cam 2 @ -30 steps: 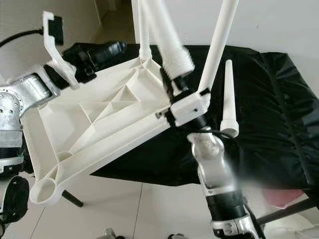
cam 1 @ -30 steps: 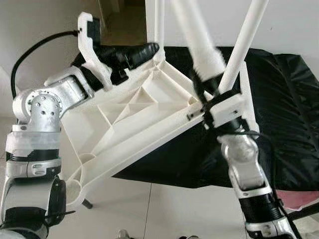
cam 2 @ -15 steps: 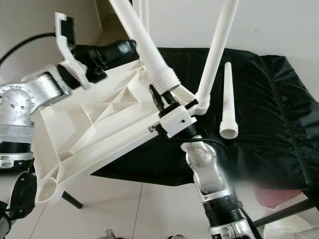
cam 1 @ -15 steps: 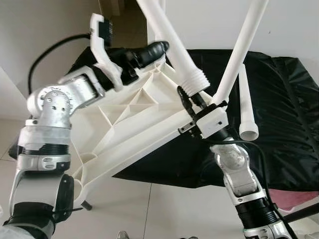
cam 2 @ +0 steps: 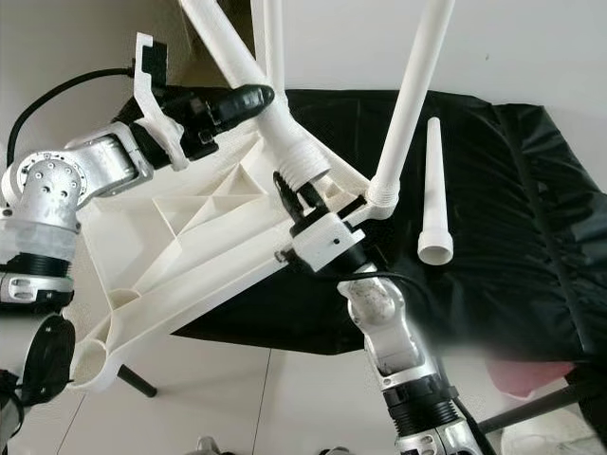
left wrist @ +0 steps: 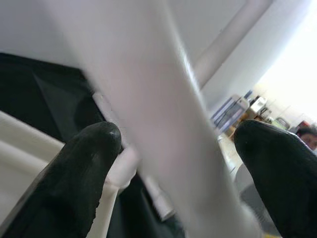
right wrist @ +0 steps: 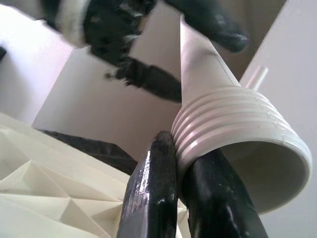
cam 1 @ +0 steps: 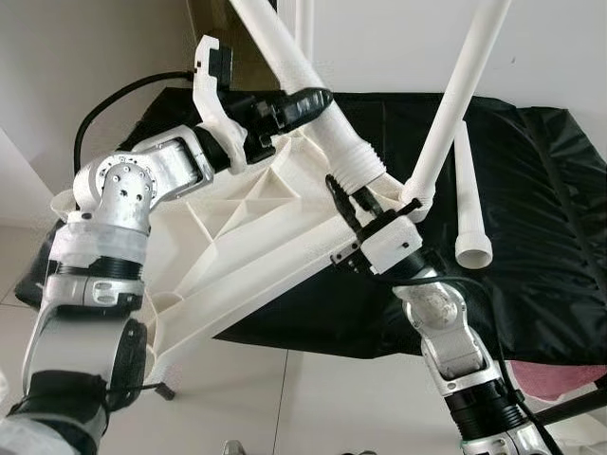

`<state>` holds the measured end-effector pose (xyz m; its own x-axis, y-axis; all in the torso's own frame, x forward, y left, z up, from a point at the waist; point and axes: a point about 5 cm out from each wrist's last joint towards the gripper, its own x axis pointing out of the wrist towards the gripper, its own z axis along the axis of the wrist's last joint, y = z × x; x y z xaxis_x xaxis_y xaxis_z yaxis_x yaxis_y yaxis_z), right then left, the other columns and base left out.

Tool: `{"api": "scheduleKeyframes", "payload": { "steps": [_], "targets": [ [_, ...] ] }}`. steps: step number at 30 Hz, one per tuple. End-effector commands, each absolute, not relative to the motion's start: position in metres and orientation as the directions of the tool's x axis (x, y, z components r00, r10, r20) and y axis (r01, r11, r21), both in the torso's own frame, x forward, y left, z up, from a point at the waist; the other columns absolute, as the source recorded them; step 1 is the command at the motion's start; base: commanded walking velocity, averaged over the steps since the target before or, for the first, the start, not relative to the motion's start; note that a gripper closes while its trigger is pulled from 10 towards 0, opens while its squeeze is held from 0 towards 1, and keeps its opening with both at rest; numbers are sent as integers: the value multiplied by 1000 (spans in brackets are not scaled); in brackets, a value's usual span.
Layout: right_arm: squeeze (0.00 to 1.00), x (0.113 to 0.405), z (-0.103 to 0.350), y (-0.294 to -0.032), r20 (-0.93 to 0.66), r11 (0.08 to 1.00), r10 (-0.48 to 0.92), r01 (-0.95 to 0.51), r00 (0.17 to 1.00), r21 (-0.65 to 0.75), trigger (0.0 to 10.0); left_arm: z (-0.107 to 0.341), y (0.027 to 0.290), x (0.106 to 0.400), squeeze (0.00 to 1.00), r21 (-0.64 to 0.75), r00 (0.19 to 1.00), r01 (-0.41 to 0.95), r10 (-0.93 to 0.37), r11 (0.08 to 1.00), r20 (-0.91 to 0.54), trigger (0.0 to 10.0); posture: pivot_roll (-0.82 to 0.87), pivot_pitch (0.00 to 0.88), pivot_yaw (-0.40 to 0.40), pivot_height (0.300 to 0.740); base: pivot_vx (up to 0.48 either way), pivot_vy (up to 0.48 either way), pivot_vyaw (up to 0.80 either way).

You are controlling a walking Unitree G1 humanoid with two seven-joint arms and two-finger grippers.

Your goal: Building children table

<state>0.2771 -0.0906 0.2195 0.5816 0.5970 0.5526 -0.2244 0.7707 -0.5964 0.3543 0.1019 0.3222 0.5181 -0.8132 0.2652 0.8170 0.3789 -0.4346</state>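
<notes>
Your left pincer [cam 1: 318, 98] straddles the loose white plastic table leg [cam 1: 285, 47] with fingers spread. The leg's ribbed end sits clenched in your right pincer [cam 1: 346, 194], above the ribbed white plastic tabletop [cam 1: 237, 227], which lies upside down. Two legs stand mounted; one more leg [cam 1: 469, 204] lies on the black sheet [cam 1: 541, 190] — about halfway.

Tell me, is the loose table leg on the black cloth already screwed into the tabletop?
No, the loose leg lies flat on the black cloth, apart from the tabletop.
</notes>
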Motion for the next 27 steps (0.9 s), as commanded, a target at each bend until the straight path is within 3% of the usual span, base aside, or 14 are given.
{"api": "scheduleKeyframes", "payload": {
  "steps": [1,12,13,14,15,27],
  "targets": [
    [0,272,214,-88,549,752,620,-225,560,-619,10000,338,102,342,0,-331,209,942,-871,57,445,10000,-11,103,63,740,0,0,0],
    [0,260,187,-97,484,720,638,-241,599,-650,10000,350,113,356,0,-386,280,919,-822,81,495,10000,-11,111,70,740,0,0,0],
    [0,260,186,-97,484,720,638,-240,599,-651,10000,348,112,358,0,-392,297,914,-824,99,483,7176,-11,111,70,740,0,0,0],
    [0,260,186,-97,484,720,638,-240,599,-651,10000,348,112,358,0,-392,297,914,-824,99,483,7176,-11,111,70,740,0,0,0],
    [0,261,187,-97,486,722,636,-238,600,-650,10000,343,108,360,0,-386,308,914,-837,128,452,0,-11,109,72,740,0,0,0],
    [35,265,189,-97,496,721,637,-229,590,-654,10000,335,103,360,0,-416,307,902,-849,115,429,0,-4,115,69,740,0,0,0]
  ]
}}
